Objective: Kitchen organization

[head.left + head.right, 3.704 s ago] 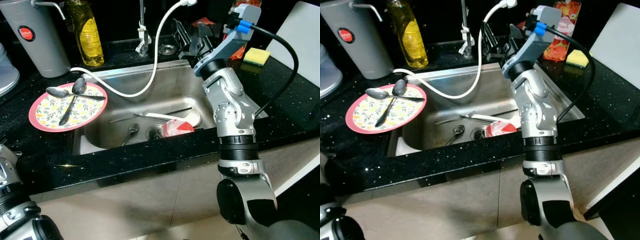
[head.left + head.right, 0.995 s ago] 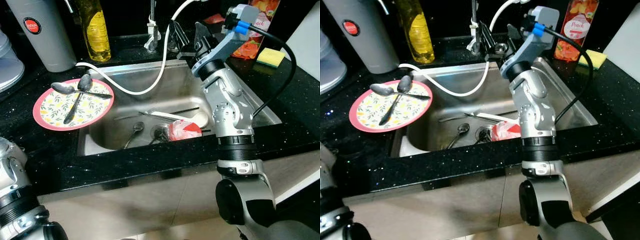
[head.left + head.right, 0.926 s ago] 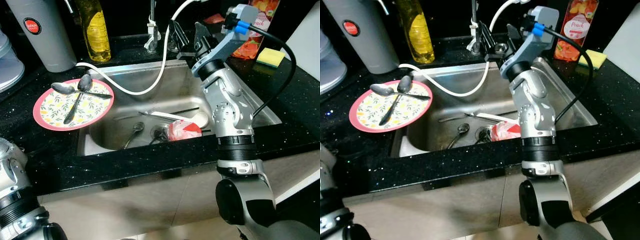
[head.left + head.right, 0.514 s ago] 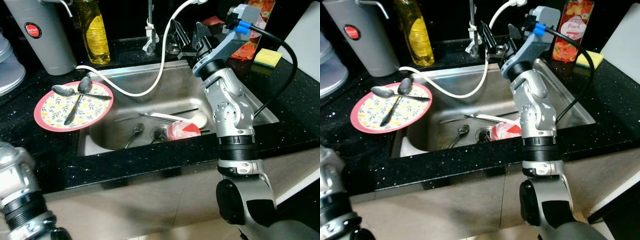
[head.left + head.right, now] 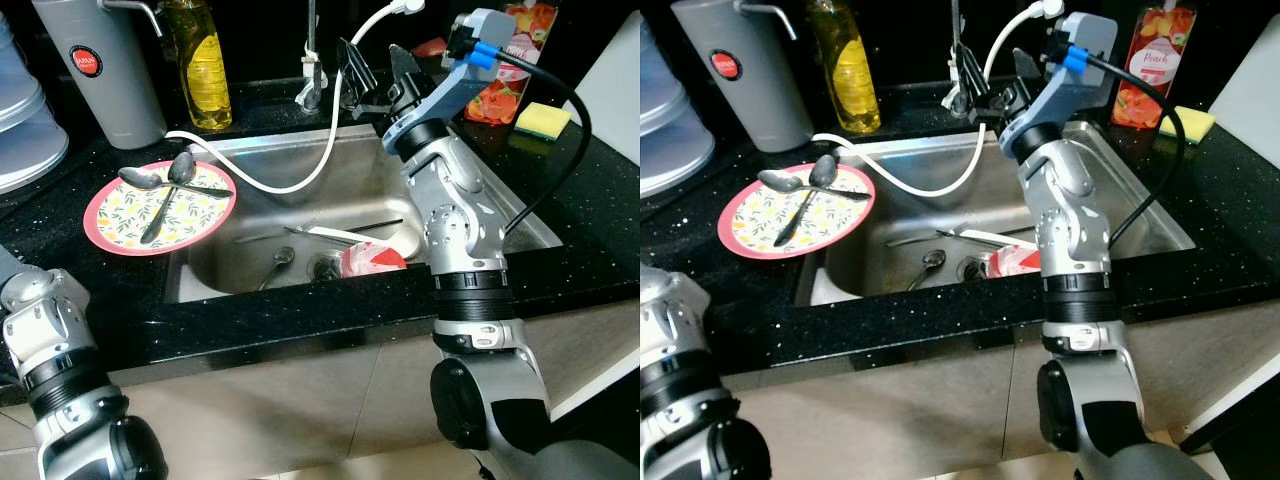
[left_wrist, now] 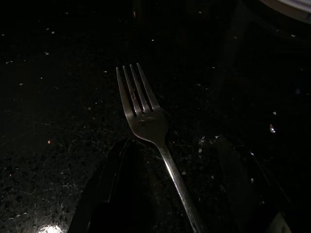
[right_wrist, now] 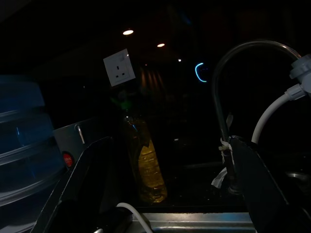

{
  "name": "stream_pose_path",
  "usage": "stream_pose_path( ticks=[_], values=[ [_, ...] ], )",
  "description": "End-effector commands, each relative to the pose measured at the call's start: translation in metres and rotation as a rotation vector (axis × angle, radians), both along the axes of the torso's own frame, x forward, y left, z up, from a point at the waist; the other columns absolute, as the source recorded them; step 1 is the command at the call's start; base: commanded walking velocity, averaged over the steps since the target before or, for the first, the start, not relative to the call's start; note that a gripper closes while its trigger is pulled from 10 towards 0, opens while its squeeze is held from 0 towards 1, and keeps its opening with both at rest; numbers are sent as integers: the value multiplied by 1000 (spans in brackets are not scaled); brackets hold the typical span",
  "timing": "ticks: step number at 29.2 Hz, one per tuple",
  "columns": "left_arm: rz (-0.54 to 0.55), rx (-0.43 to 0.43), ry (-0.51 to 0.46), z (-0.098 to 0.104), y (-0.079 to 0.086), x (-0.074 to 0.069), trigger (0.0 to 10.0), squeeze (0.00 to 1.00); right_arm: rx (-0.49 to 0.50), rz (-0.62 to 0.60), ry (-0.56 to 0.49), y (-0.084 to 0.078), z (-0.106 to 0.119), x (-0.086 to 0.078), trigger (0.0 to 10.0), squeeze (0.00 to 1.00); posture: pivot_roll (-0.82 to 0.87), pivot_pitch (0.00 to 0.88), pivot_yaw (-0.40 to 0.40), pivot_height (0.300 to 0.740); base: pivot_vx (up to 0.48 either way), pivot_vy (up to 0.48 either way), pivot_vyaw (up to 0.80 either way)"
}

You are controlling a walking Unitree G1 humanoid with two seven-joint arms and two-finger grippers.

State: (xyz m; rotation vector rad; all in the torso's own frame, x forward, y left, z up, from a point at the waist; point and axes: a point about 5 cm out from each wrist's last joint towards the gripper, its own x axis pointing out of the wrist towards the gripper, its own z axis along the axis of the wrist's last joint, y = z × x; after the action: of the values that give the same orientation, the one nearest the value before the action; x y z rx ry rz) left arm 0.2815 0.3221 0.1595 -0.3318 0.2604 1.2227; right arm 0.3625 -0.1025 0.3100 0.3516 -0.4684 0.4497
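Note:
My left gripper (image 6: 172, 143) is open low over the black speckled counter, and a steel fork (image 6: 146, 121) lies between its fingers, tines pointing away. I cannot tell whether the fingers touch it. A pink floral plate (image 5: 110, 220) left of the sink carries two spoons (image 5: 140, 177). The steel sink (image 5: 350, 160) holds a spoon (image 5: 280, 258), thin utensils and a red-and-white cup (image 5: 370, 260). My right gripper (image 5: 378, 72) is raised over the sink's back edge beside the faucet (image 5: 312, 50), open and holding nothing.
A white hose (image 5: 320, 170) loops from the faucet across the sink. Along the back stand a grey thermos pot (image 5: 95, 70) and a yellow soap bottle (image 5: 205, 65). At the right are a peach bottle (image 5: 520, 50) and a yellow sponge (image 5: 543, 117). Stacked containers (image 5: 20, 120) stand far left.
The camera has shifted, so the whole scene sits further right. My left arm has come up higher at the lower left. The right arm has kept its raised pose.

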Motion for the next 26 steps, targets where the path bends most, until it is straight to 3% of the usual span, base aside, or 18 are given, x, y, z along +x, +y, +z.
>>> stream_pose_path(
  ticks=[1, 2, 3, 4, 6, 8, 14, 15, 17, 18, 20, 24, 25, 26],
  values=[
    [-15, -128, 106, -35, -8, -5, 10000, 0, -1, 1, 2, 2, 0, 0, 10000, 0, 170, 0, 41, 740, 0, 0, 0],
    [3, -146, 127, -41, -5, -9, 6824, 0, 1, 1, 1, 3, 0, 0, 10000, 0, 172, 0, 46, 740, 0, 0, 0],
    [3, -146, 127, -41, -5, -9, 6824, 0, 1, 1, 1, 3, 0, 0, 10000, 0, 172, 0, 46, 740, 0, 0, 0],
    [35, -173, 146, -49, -1, -16, 0, 0, 3, 0, 2, 2, -1, 0, 10000, 0, 172, 0, 46, 740, 0, 0, 0],
    [67, -206, 157, -57, 4, -23, 0, 0, 4, -1, 3, 2, -1, 0, 10000, 0, 176, 0, 51, 740, 0, 0, 0],
    [144, -298, 156, -73, 13, -38, 0, 0, 7, -4, 7, 2, -3, 0, 10000, 0, 180, 0, 51, 740, 0, 0, 0],
    [211, -353, 138, -78, 24, -46, 0, 0, 9, 0, 9, 3, -3, 0, 10000, 0, 185, 0, 47, 740, 0, 0, 0],
    [209, -338, 126, -74, 27, -45, 0, 0, 9, 3, 9, 3, -3, 1, 10000, 0, 187, 0, 45, 740, 0, 0, 0],
    [194, -223, 124, -59, 38, -43, 0, 0, 8, 6, 8, 5, -2, 1, 10000, 0, 185, 0, 45, 740, 0, 0, 0],
    [194, -223, 124, -59, 38, -43, 0, 0, 8, 6, 8, 5, -2, 1, 10000, 0, 185, 0, 45, 740, 0, 0, 0],
    [176, -95, 117, -41, 48, -42, 0, 0, 8, 4, 8, 5, -2, 0, 10000, 0, 185, 0, 45, 740, 0, 0, 0],
    [137, -8, 52, -18, 53, -36, 0, 0, 8, -2, 9, 3, -2, 0, 10000, 0, 177, 0, 46, 740, 0, 0, 0],
    [117, 53, 13, -2, 55, -32, 5059, 0, 7, -6, 9, 1, -2, 0, 10000, 0, 170, 0, 48, 740, 0, 0, 0],
    [117, 53, 13, -2, 55, -32, 5059, 0, 7, -6, 9, 1, -2, 0, 10000, 0, 170, 0, 48, 740, 0, 0, 0]
  ],
)
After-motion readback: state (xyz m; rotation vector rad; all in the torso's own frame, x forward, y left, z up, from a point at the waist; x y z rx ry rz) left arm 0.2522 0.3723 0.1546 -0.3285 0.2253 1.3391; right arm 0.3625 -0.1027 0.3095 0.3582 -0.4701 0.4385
